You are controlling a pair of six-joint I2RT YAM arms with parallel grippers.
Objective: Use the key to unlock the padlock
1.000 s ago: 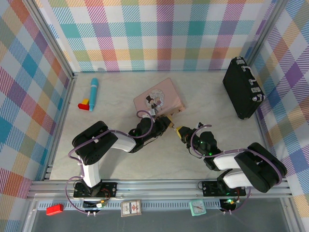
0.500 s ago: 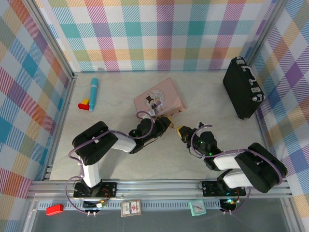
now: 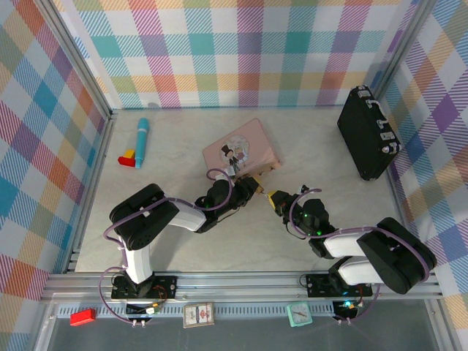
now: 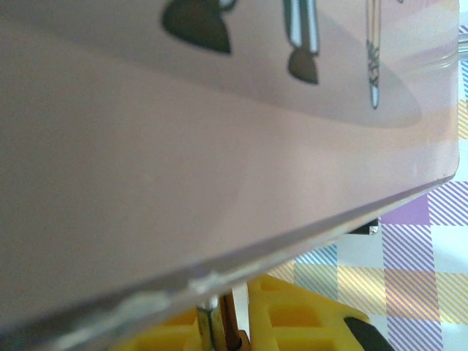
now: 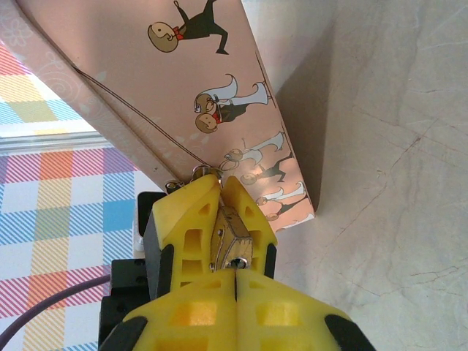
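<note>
The brass padlock (image 5: 232,238) sits pinched between the yellow fingers of my left gripper (image 5: 221,183), keyhole end toward the camera. Its thin shackle (image 5: 200,173) reaches up to the edge of the pink tin (image 5: 183,88). In the top view the right gripper (image 3: 273,197) and left gripper (image 3: 254,187) meet tip to tip just in front of the tin (image 3: 238,150). In the left wrist view the tin's side (image 4: 183,146) looms very close. Below it, my left gripper (image 4: 223,311) is shut on the brass padlock.
A black case (image 3: 368,133) stands at the back right against the wall. A blue marker (image 3: 142,139) and a red-and-yellow block (image 3: 128,158) lie at the back left. Checked walls close in the table on three sides.
</note>
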